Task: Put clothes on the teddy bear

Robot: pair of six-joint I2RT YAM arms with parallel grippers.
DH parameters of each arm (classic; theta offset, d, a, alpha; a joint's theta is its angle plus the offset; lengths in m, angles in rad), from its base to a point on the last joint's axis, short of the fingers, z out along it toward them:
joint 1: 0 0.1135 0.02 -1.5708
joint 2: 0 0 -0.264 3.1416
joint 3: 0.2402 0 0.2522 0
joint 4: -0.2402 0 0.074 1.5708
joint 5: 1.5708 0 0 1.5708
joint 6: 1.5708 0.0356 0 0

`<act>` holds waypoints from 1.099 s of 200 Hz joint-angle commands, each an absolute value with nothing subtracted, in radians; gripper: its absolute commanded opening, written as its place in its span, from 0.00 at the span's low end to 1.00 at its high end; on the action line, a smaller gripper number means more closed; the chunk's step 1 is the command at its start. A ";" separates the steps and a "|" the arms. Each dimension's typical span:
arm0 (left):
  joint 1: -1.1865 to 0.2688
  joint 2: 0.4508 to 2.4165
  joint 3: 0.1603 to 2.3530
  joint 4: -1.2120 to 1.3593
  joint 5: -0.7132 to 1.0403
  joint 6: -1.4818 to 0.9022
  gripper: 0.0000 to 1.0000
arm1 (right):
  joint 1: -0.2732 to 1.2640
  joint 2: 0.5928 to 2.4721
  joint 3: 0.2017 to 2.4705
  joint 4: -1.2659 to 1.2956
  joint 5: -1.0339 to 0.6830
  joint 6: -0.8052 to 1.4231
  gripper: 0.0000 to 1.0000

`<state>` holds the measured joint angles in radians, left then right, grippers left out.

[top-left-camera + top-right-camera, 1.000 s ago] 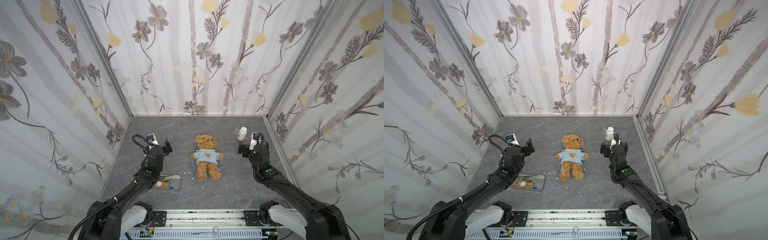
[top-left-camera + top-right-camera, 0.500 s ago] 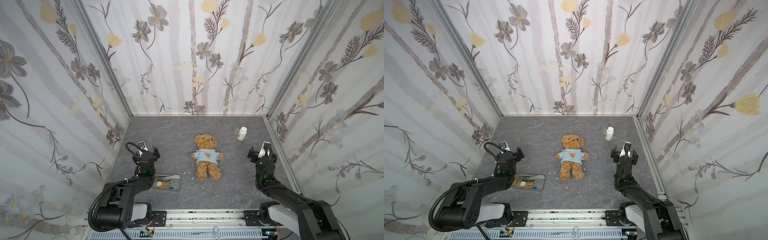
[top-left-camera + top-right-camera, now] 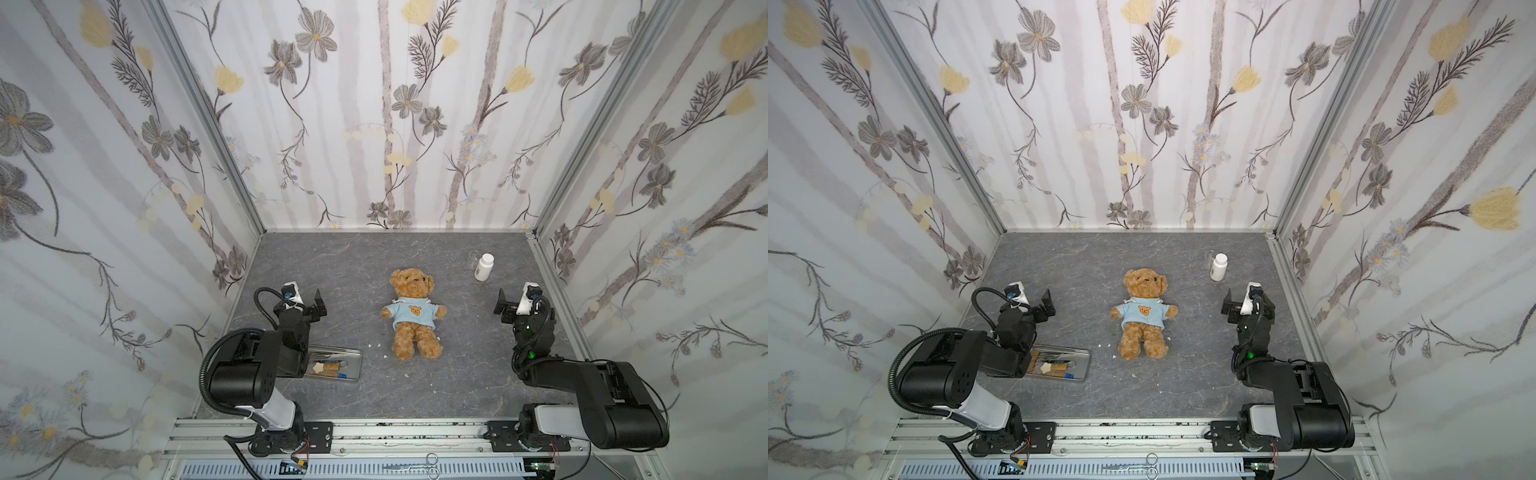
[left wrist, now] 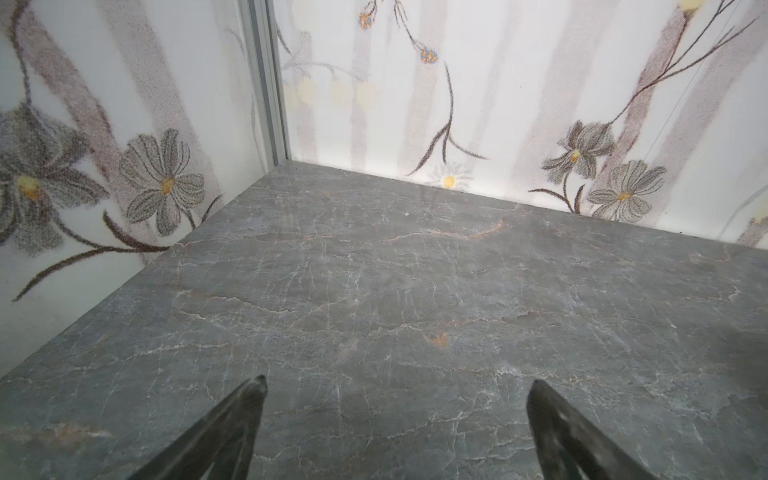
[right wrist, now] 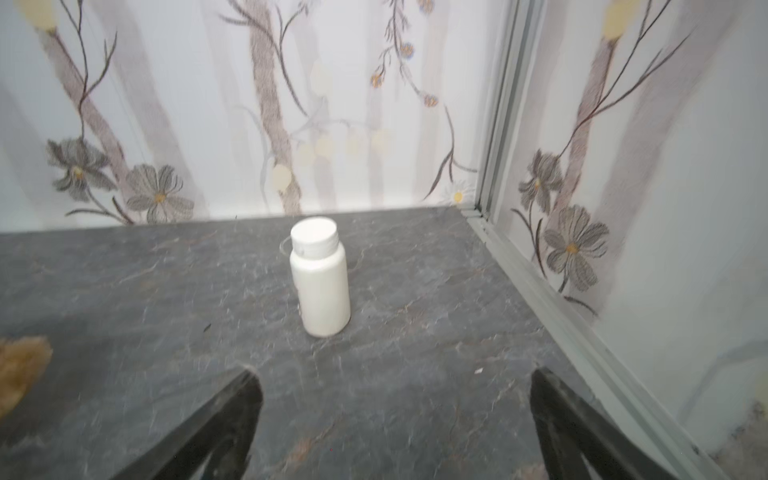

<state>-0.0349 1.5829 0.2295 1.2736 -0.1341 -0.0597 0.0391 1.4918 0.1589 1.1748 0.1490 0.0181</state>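
Blue shirt (image 3: 405, 321) is seen on the teddy bear (image 3: 411, 284), left gripper (image 4: 397, 382) and right gripper (image 5: 395, 374) held apart, empty, yet the white bottle (image 5: 320, 282) could be toppled by a right-arm sweep.

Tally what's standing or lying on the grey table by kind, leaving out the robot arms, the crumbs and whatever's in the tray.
Teddy bear, wearing a light blue shirt: 1
White bottle: 1
Small clear cup: 1
Metal tray: 1
Total: 4

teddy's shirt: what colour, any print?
The shirt is light blue, with a small orange bear-face emblem on the chest. Shows best in a top view.
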 commanded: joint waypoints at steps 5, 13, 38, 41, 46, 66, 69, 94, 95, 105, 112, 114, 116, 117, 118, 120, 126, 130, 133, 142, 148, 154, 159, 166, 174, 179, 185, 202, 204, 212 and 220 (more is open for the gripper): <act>-0.034 1.588 0.235 1.353 -0.124 -0.059 1.00 | 0.031 1.507 0.218 1.277 0.132 0.041 1.00; -0.034 1.587 0.235 1.349 -0.142 -0.063 1.00 | 0.029 1.510 0.208 1.296 0.126 0.041 1.00; -0.034 1.587 0.236 1.348 -0.144 -0.062 1.00 | 0.028 1.506 0.211 1.286 0.126 0.041 1.00; -0.034 1.588 0.236 1.348 -0.144 -0.062 1.00 | 0.029 1.506 0.210 1.287 0.126 0.041 1.00; -0.034 1.587 0.236 1.348 -0.144 -0.064 1.00 | 0.029 1.505 0.210 1.285 0.126 0.041 1.00; -0.034 1.586 0.235 1.348 -0.143 -0.062 1.00 | 0.029 1.505 0.210 1.287 0.127 0.040 1.00; -0.034 1.587 0.235 1.348 -0.143 -0.062 1.00 | 0.028 1.505 0.210 1.287 0.126 0.040 1.00; -0.034 1.586 0.235 1.348 -0.143 -0.062 1.00 | 0.030 1.505 0.209 1.289 0.125 0.039 1.00; -0.034 1.587 0.236 1.348 -0.143 -0.062 1.00 | 0.030 1.505 0.209 1.289 0.125 0.038 1.00; -0.034 1.585 0.235 1.348 -0.143 -0.062 1.00 | 0.032 1.508 0.207 1.295 0.126 0.034 1.00; -0.034 1.587 0.235 1.348 -0.143 -0.062 1.00 | 0.033 1.509 0.206 1.299 0.126 0.034 1.00; -0.034 1.586 0.235 1.348 -0.143 -0.061 1.00 | 0.033 1.509 0.206 1.299 0.125 0.034 1.00; -0.035 1.587 0.236 1.348 -0.143 -0.063 1.00 | 0.034 1.509 0.206 1.299 0.126 0.035 1.00; -0.034 1.587 0.235 1.348 -0.143 -0.063 1.00 | 0.034 1.509 0.206 1.299 0.126 0.035 1.00; -0.034 1.587 0.236 1.348 -0.143 -0.063 1.00 | 0.034 1.509 0.206 1.299 0.126 0.034 1.00; -0.034 1.586 0.236 1.348 -0.143 -0.062 1.00 | 0.034 1.508 0.206 1.299 0.126 0.035 1.00; -0.034 1.587 0.235 1.348 -0.143 -0.062 1.00 | 0.034 1.508 0.206 1.299 0.126 0.034 1.00; -0.034 1.587 0.235 1.348 -0.143 -0.063 1.00 | 0.033 1.508 0.206 1.298 0.126 0.034 1.00; -0.034 1.586 0.236 1.348 -0.143 -0.063 1.00 | 0.033 1.508 0.206 1.299 0.126 0.034 1.00; -0.034 1.586 0.236 1.348 -0.143 -0.063 1.00 | 0.033 1.509 0.206 1.299 0.127 0.035 1.00; -0.034 1.587 0.236 1.348 -0.143 -0.062 1.00 | 0.032 1.508 0.206 1.299 0.127 0.035 1.00; -0.034 1.585 0.236 1.348 -0.143 -0.063 1.00 | 0.033 1.508 0.206 1.299 0.127 0.034 1.00; -0.034 1.587 0.236 1.348 -0.143 -0.063 1.00 | 0.033 1.508 0.206 1.298 0.127 0.035 1.00; -0.034 1.586 0.236 1.348 -0.143 -0.062 1.00 | 0.033 1.508 0.206 1.298 0.127 0.035 1.00; -0.034 1.587 0.236 1.348 -0.142 -0.063 1.00 | 0.034 1.508 0.206 1.298 0.128 0.035 1.00; -0.034 1.587 0.236 1.347 -0.143 -0.062 1.00 | 0.034 1.509 0.206 1.298 0.128 0.033 1.00; -0.034 1.587 0.236 1.348 -0.143 -0.062 1.00 | 0.032 1.508 0.206 1.298 0.127 0.033 1.00; -0.034 1.587 0.235 1.348 -0.143 -0.062 1.00 | 0.034 1.508 0.205 1.301 0.127 0.033 1.00; -0.035 1.587 0.235 1.348 -0.143 -0.062 1.00 | 0.034 1.508 0.205 1.302 0.127 0.034 1.00; -0.034 1.586 0.236 1.348 -0.143 -0.062 1.00 | 0.034 1.509 0.204 1.305 0.127 0.033 1.00; -0.034 1.587 0.236 1.348 -0.143 -0.062 1.00 | 0.036 1.509 0.205 1.305 0.127 0.032 1.00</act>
